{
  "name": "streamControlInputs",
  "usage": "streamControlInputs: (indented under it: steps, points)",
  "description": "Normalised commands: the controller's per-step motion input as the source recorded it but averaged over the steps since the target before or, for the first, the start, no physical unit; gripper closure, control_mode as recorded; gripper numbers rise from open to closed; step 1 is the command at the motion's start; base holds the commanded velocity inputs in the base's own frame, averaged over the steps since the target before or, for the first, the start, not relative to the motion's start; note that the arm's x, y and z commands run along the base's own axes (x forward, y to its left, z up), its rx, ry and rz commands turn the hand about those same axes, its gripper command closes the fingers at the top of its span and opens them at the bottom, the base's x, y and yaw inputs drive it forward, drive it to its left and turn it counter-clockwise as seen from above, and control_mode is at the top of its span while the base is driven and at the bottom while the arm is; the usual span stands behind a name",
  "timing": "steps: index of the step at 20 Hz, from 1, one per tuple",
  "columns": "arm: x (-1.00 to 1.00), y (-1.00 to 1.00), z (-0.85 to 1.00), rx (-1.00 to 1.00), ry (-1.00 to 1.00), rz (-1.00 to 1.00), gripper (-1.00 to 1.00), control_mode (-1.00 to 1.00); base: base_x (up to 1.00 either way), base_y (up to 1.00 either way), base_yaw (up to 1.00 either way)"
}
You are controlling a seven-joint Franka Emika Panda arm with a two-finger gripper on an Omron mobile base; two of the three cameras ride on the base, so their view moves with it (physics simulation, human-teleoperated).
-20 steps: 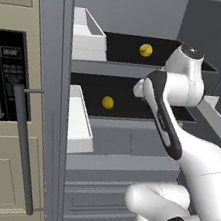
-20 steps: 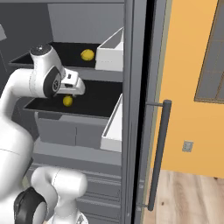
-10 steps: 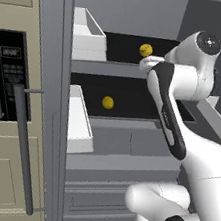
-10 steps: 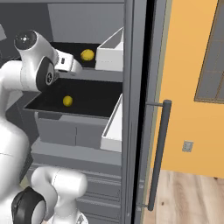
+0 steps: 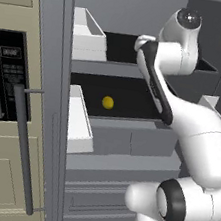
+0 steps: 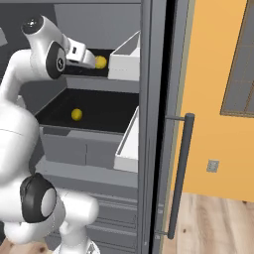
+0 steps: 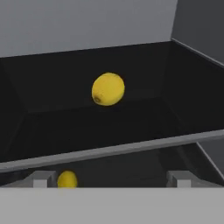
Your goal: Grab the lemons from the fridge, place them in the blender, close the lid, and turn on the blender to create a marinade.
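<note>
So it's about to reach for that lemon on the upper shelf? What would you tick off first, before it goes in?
1. Fridge door open: ok.
2. Upper lemon lying free on the upper shelf tray, straight ahead in the hand view: ok.
3. Gripper open, nothing held: ok.
4. Fingers either side of the lemon: not ok, still short of it.
5. Lower lemon resting apart on the lower shelf tray: ok.
6. Room between lemon and tray's back wall: cannot tell.

one lemon (image 7: pixel 108 89) sits on my fridge's (image 5: pixel 129 4) upper black shelf tray, at about twelve o'clock from my hand camera, bright yellow and smooth. the second lemon (image 5: pixel 107 102) rests on the lower black tray, at about seven o'clock in my hand camera, partly hidden by my gripper's body.
</note>
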Motion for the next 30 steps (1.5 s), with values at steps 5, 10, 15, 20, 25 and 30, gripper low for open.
streamControlInputs:
  steps: [5, 10, 15, 20, 25, 30]
  points:
    - [0.78, -0.01, -0.25, 0.0, 0.0, 0.0, -1.0, -1.0, 0.0, 0.0, 0.0]
    - [0.82, 0.0, -0.19, 0.0, 0.0, 0.0, -1.0, -1.0, 0.0, 0.0, 0.0]
    - [0.67, 0.0, -0.15, 0.0, 0.0, 0.0, -1.0, -1.0, 0.0, 0.0, 0.0]
    - [0.53, 0.0, -0.05, 0.0, 0.0, 0.0, -1.0, -1.0, 0.0, 0.0, 0.0]
    - [0.41, 0.0, -0.06, 0.0, 0.0, 0.0, -1.0, -1.0, 0.0, 0.0, 0.0]
    - [0.01, -0.24, -0.45, 0.0, 0.03, 0.0, 1.0, -1.0, 0.0, 0.0, 0.0]
